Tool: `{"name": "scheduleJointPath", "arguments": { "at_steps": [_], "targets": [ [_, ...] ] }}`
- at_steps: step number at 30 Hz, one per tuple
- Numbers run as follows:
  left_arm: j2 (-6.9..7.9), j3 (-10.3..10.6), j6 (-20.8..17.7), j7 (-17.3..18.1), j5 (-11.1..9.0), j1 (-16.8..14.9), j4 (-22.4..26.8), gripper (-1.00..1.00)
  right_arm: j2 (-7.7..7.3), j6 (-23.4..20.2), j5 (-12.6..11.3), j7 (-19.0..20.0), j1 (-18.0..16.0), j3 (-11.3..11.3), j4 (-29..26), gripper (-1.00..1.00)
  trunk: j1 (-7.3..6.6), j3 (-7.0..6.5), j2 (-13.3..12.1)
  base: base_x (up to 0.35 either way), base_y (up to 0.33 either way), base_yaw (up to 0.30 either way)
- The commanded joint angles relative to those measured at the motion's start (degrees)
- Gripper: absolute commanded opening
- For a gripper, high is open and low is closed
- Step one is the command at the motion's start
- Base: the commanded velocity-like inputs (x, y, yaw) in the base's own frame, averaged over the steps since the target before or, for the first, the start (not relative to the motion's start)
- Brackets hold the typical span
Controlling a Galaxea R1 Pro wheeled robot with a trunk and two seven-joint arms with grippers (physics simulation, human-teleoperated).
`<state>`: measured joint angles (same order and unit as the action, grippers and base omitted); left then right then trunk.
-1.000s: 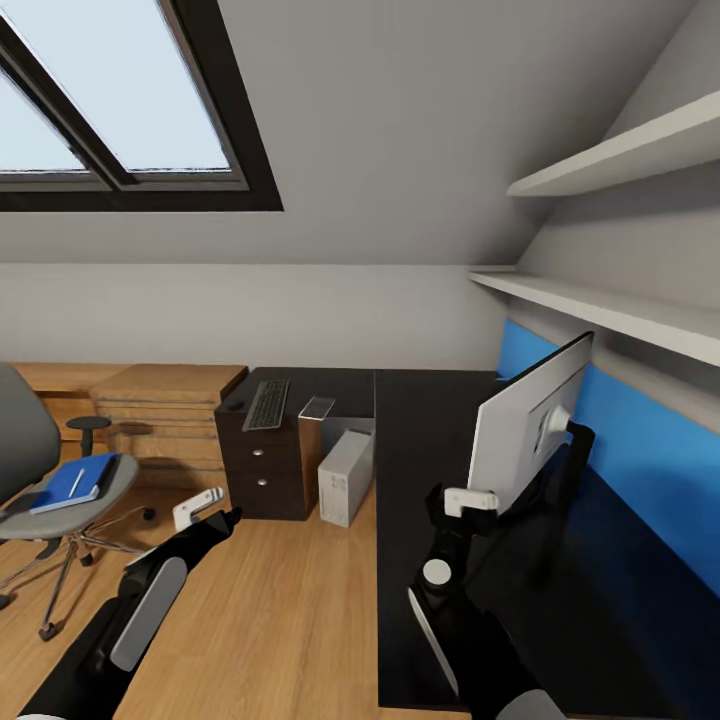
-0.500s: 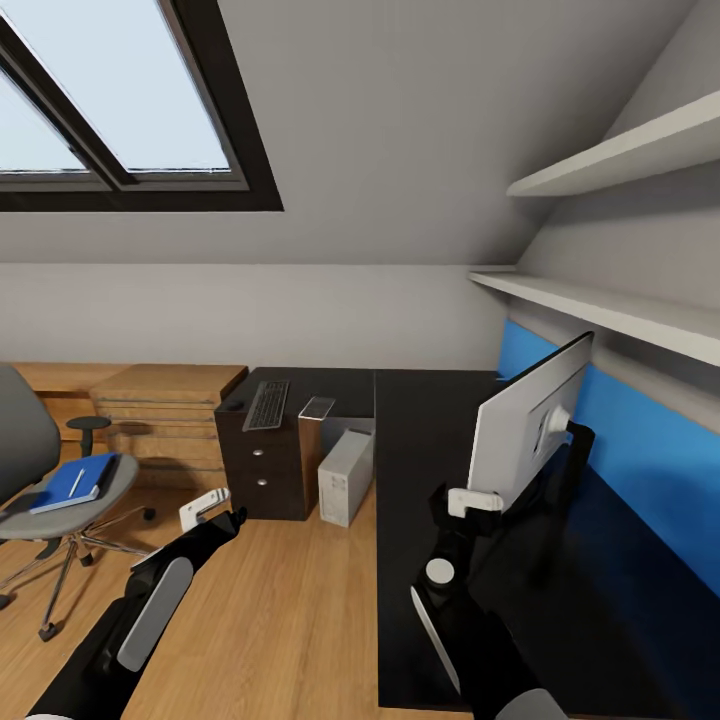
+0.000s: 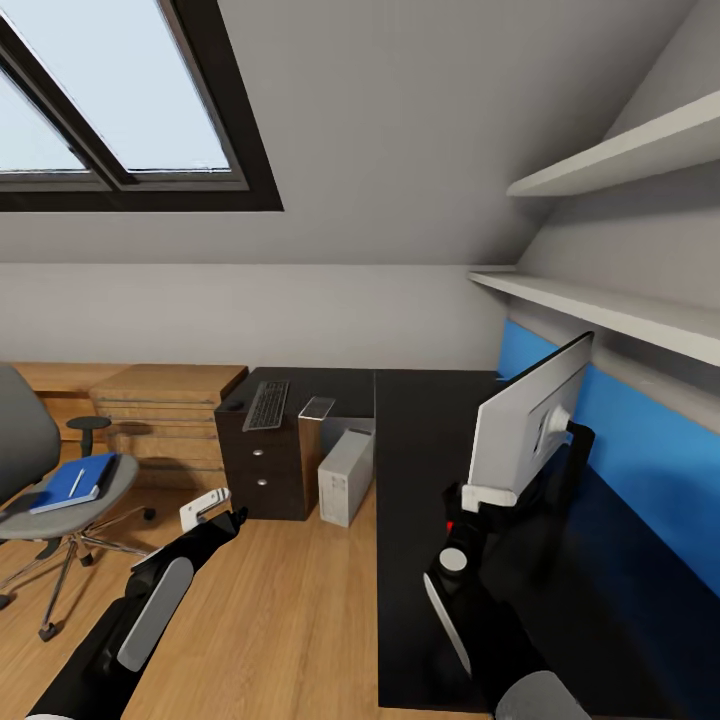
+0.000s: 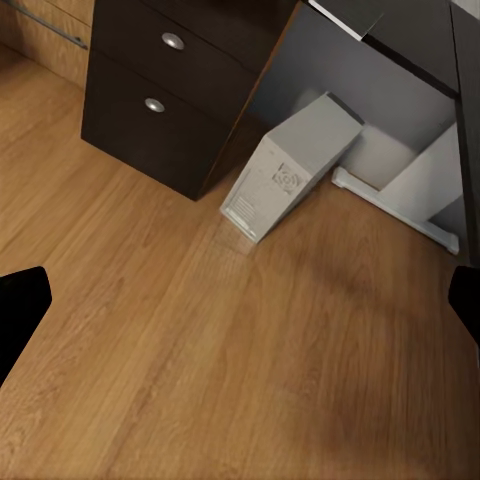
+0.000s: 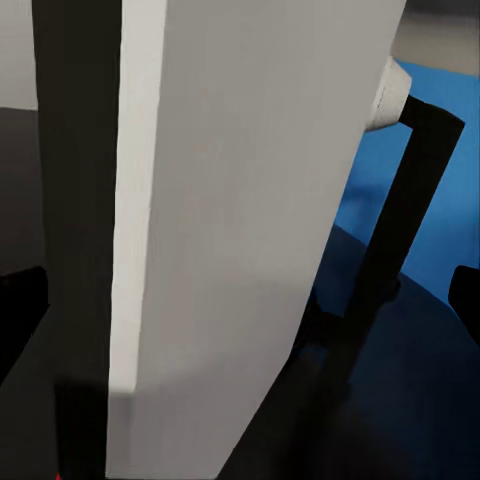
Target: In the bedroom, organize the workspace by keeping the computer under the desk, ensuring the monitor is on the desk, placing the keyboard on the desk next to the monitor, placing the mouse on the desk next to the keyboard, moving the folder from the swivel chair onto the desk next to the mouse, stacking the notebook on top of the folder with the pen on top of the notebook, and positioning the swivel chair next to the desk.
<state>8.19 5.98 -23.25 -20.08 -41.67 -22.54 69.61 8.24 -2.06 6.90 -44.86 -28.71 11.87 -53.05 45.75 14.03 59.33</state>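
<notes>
The monitor [image 3: 530,425] stands on the black desk [image 3: 420,480] with its white back [image 5: 250,200] toward me. My right gripper [image 3: 478,497] is open at its lower near corner, and that corner lies between the spread fingers [image 5: 20,310]. Further left on the desk lie the keyboard [image 3: 266,404] and the grey notebook [image 3: 316,407]. The computer [image 3: 345,476] stands under the desk. The blue folder [image 3: 72,482], with the white pen [image 3: 77,480] on it, rests on the swivel chair [image 3: 30,440]. Over the floor, my left gripper [image 3: 205,510] hangs open and empty.
Dark drawers [image 3: 262,465] with silver knobs [image 4: 173,41] stand beside the computer [image 4: 290,165]. A light wood cabinet [image 3: 165,410] sits behind the chair. Wall shelves [image 3: 600,300] overhang the desk's right side. Wooden floor [image 3: 290,610] stretches between chair and desk.
My right gripper has moved forward and to the right, up to the monitor's lower corner. The left arm shifted slightly right, then stayed still.
</notes>
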Motion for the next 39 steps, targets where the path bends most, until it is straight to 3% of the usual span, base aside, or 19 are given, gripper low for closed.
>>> {"name": "scheduleJointPath", "arguments": {
  "at_steps": [1,7,19,21,23,26,39],
  "targets": [
    [0.07,0.2,0.0,-0.6,-0.6,0.0,0.1,1.0,-0.06,-0.1,0.0,-0.2,-0.4,0.0,0.4,1.0,0.01,0.08,0.1,0.0,0.0,0.0],
    [0.07,0.2,0.0,-0.6,-0.6,0.0,0.1,1.0,-0.48,1.5,-1.5,-0.1,-1.9,-0.1,2.7,1.0,0.01,0.08,0.1,0.0,0.0,0.0],
    [0.05,0.2,-0.2,-0.6,-0.6,0.0,0.1,1.0,-0.59,2.2,-1.8,-0.1,-2.2,-0.1,3.2,1.0,0.01,0.08,0.1,0.015,0.003,0.0],
    [0.03,0.4,-0.2,-0.6,-0.6,0.0,0.1,1.0,-0.59,2.2,-1.8,-0.1,-2.2,-0.1,3.2,1.0,0.01,0.08,0.1,-0.194,-0.2,0.0],
    [0.09,2.3,-0.2,-0.6,-0.5,0.0,0.1,1.0,-0.59,2.2,-1.8,-0.1,-2.2,-0.1,3.2,1.0,0.01,0.08,0.1,-0.124,-0.153,0.0],
    [0.07,3.3,-0.1,-0.6,-0.5,0.0,0.1,1.0,-0.59,2.2,-1.8,-0.1,-2.2,-0.1,3.2,1.0,0.01,0.08,0.1,-0.039,-0.049,0.0],
    [0.1,3.7,-0.1,-0.6,-0.5,0.0,0.1,1.0,-0.59,2.2,-1.8,-0.1,-2.2,-0.1,3.3,1.0,0.01,0.08,0.1,-0.196,-0.191,0.0]
  ]
}}
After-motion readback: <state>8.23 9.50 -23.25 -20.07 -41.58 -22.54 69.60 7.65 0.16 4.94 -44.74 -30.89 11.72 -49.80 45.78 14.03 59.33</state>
